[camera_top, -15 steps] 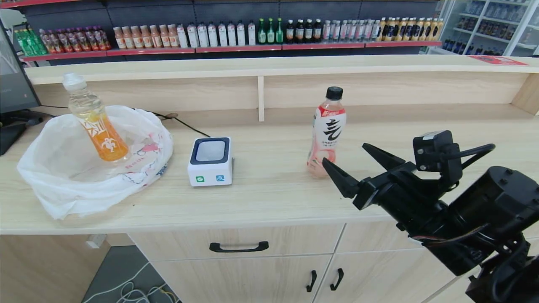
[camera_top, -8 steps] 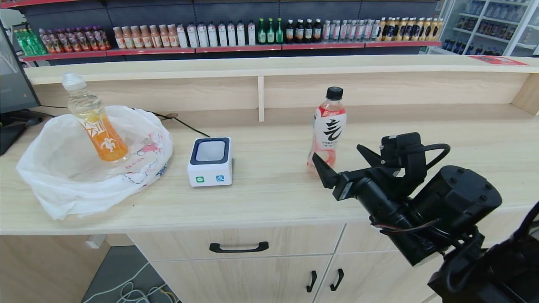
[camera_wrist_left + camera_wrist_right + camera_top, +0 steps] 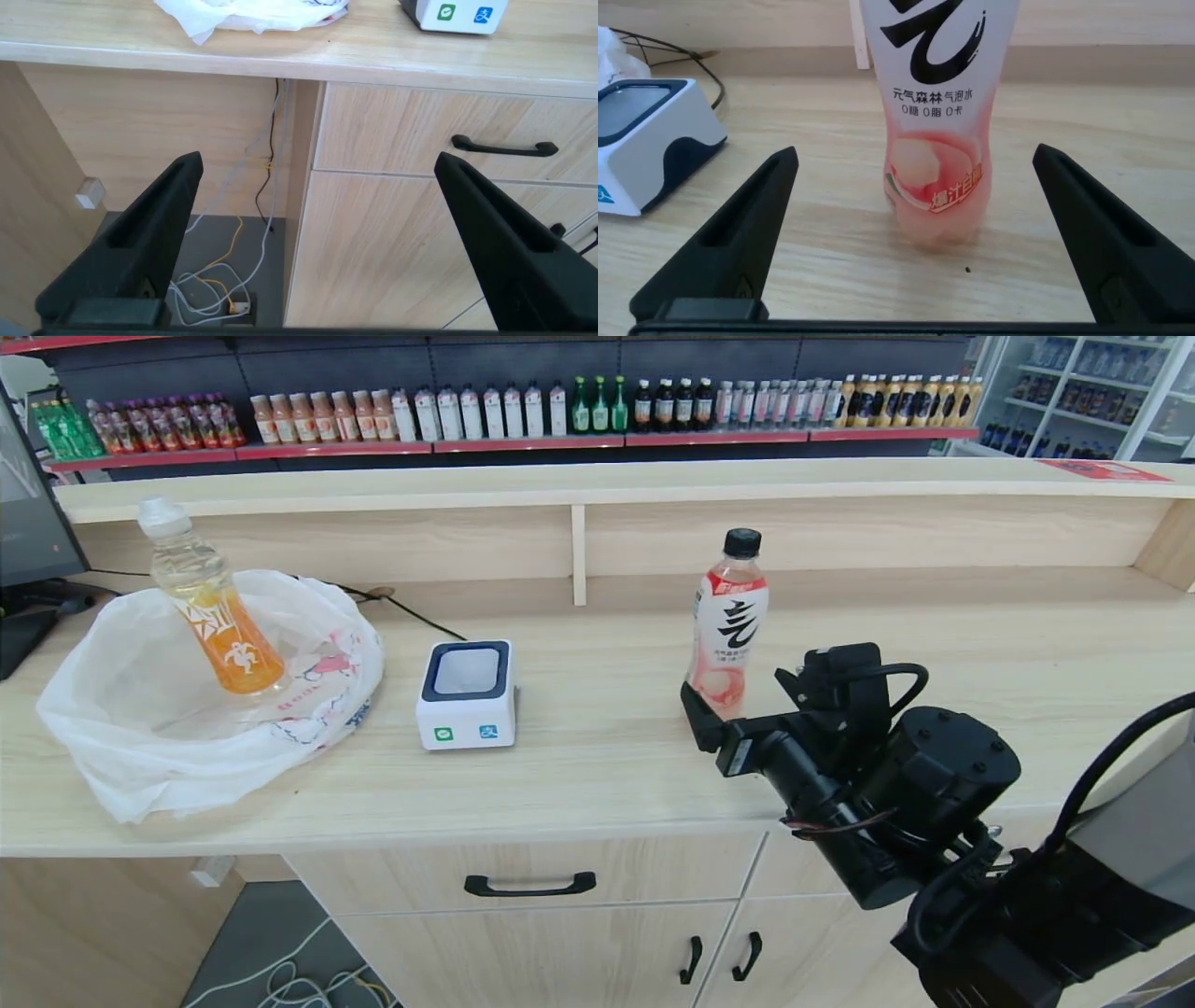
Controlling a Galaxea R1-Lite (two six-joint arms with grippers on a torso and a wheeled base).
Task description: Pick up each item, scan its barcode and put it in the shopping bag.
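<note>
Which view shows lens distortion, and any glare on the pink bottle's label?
Head view: wide-angle bowing, the counter's upper ledge curves across the picture. Right wrist view: no glare on the pink bottle label, only a faint shadow at its base.

On the worktop (image 3: 607, 756), the shopping bag (image 3: 140, 747) lies at the left end, with a leaning drink bottle (image 3: 210, 602) inside it. The barcode scanner (image 3: 466, 693) sits right of the bag, near the middle. Farther right and nearer the back edge stands an upright drink bottle (image 3: 726, 625). The right pincer (image 3: 915, 159) is just on its front-edge side, fingers spread toward either side of it.
</note>
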